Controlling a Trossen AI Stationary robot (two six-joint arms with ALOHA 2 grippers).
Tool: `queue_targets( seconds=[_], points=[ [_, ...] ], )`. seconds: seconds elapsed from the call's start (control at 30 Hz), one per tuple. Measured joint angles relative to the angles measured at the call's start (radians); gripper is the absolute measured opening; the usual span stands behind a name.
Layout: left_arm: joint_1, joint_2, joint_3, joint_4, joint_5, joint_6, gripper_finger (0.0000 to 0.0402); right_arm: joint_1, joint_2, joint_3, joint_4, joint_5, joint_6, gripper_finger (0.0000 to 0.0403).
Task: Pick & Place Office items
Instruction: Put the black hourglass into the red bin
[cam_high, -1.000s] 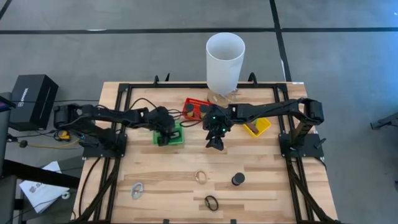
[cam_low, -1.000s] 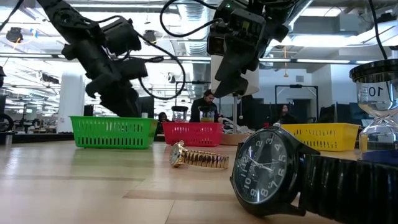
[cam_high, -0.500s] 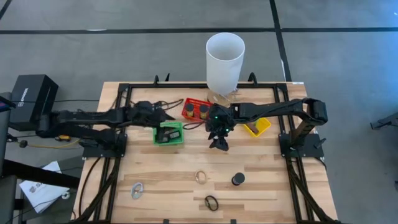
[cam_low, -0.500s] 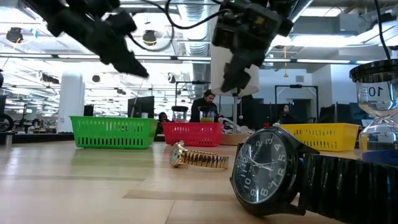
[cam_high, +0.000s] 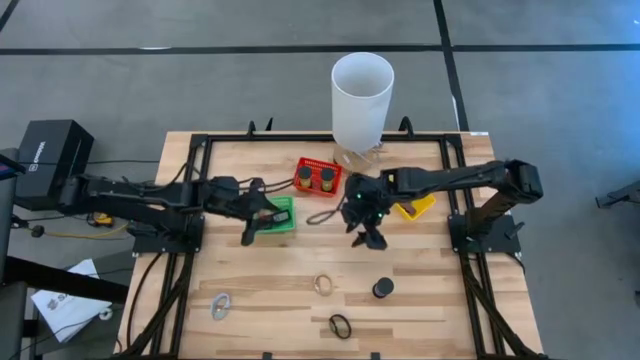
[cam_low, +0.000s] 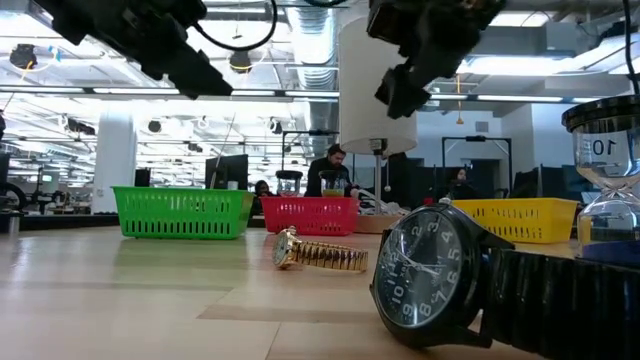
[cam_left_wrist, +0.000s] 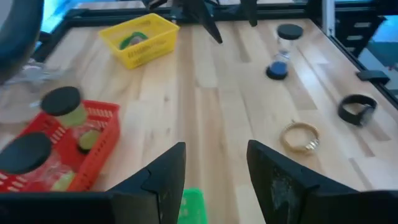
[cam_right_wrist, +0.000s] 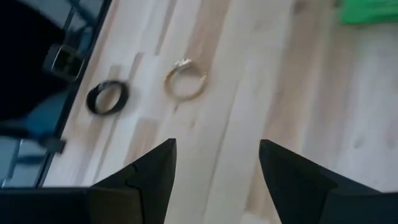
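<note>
A: Clock set on the overhead view, twelve at the white cylinder (cam_high: 362, 100). Left gripper (cam_high: 252, 232)?

B: Hangs over the near-left edge of the green basket (cam_high: 284, 214), about ten o'clock from table centre. Its wrist camera shows the fingers (cam_left_wrist: 166, 177) parted, bare wood between them. Nothing grasped.

A: Right gripper (cam_high: 370, 237)?

B: Up off the table at about two o'clock of centre, well clear of the wood in the low view. Yellow basket (cam_high: 412, 207) at its two o'clock. Fingers (cam_right_wrist: 148, 171) spread, empty.

A: Office items on the open table?

B: Gold watch (cam_high: 323, 284) at six o'clock from centre, lying on its side. Black watch (cam_high: 341, 325) past it, also six, close to the near edge. Hourglass (cam_high: 382, 289) at five, standing upright, blue sand in the lower bulb. Silvery clip (cam_high: 221, 304) at eight, well apart from the rest. All four sit loose on the wood, touched by neither gripper.

A: Anything already binned?

B: Red basket (cam_high: 318, 178) at twelve holds two dark-lidded hourglasses (cam_high: 326, 178). Yellow basket carries something green; cannot tell what. A thin loop (cam_high: 322, 216) of the right arm's own cable hangs in the air between green basket and right gripper.

A: Background?

B: A person (cam_low: 335, 172) behind the red basket, low view.
</note>
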Motion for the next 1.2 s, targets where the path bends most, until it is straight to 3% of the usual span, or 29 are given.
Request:
queue_targets(
  seconds=[0.43, 0.83, 0.97, 1.2],
  points=[
    [-0.054, 0.000, 0.000, 0.013, 0.000, 0.000, 0.0158, 0.112, -0.032, -0.016, -0.191, 0.000, -0.127, 0.0221],
    [-0.069, 0.000, 0.000, 0.025, -0.002, -0.001, 0.0149, -0.007, -0.203, -0.254, -0.001, 0.000, -0.057, 0.0221],
    [-0.069, 0.000, 0.000, 0.027, -0.003, -0.001, 0.0149, -0.015, -0.263, -0.335, 0.138, 0.001, -0.016, 0.0221],
    [-0.069, 0.000, 0.000, 0.031, -0.005, -0.001, 0.0149, -0.009, -0.335, -0.448, 0.222, -0.002, -0.041, 0.0221]
  ],
)
